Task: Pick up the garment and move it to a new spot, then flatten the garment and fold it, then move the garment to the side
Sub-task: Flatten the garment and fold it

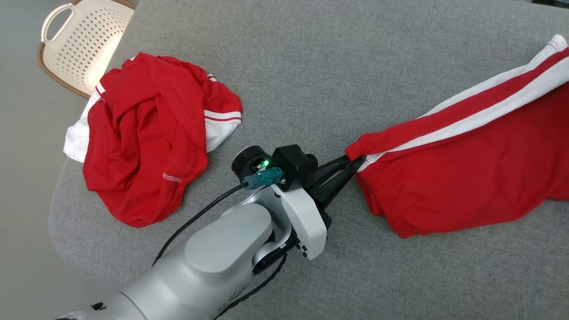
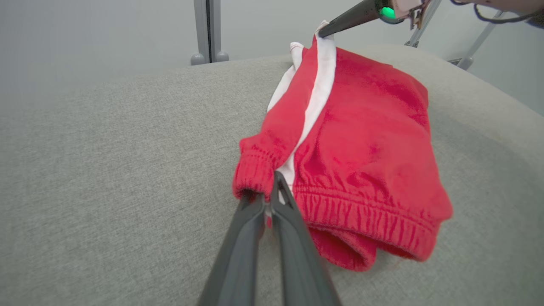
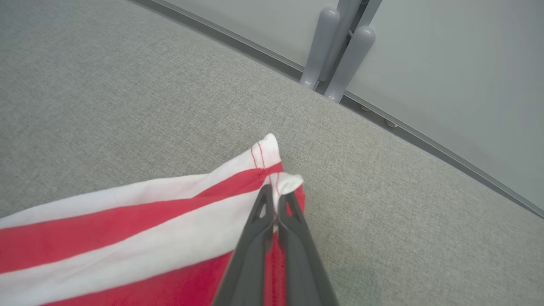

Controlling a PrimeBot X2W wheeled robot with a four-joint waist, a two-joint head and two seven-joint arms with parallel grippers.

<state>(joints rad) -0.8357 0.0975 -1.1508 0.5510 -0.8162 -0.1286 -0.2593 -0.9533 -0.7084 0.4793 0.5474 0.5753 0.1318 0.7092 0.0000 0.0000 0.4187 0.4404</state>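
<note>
Tension is what I have to manage on this step, which I judge to be the flattening: the red shorts (image 1: 466, 169) are pinched at two ends and strung out between my grippers over the grey cushion (image 1: 311, 66). Starting on the left, a crumpled red jersey (image 1: 146, 138) lies well off to the left of the left gripper (image 1: 351, 162), apart from it, so I'd leave it alone. That gripper is clamped shut on the elastic waistband corner, where the white side stripe meets it. The bite looks thin, with just the edge of the band between the tips. From there the shorts run away to the gripper's right, doubled over, with the lower layer bunched beside the fingers. At the far end the right gripper (image 3: 276, 199) is closed on the hem corner of the leg, on the white stripe by the red stitching.

I'd draw both ends apart evenly and low, so the striped edge goes taut without the waistband slipping out. Then I'd lay the cloth down so the bunched layer spreads rather than tucks under.

As for containers, a white perforated laundry basket (image 1: 84, 44) sits beyond the jersey, up and left of the left gripper, off the cushion. The part of its inside I can see holds no clothes
</note>
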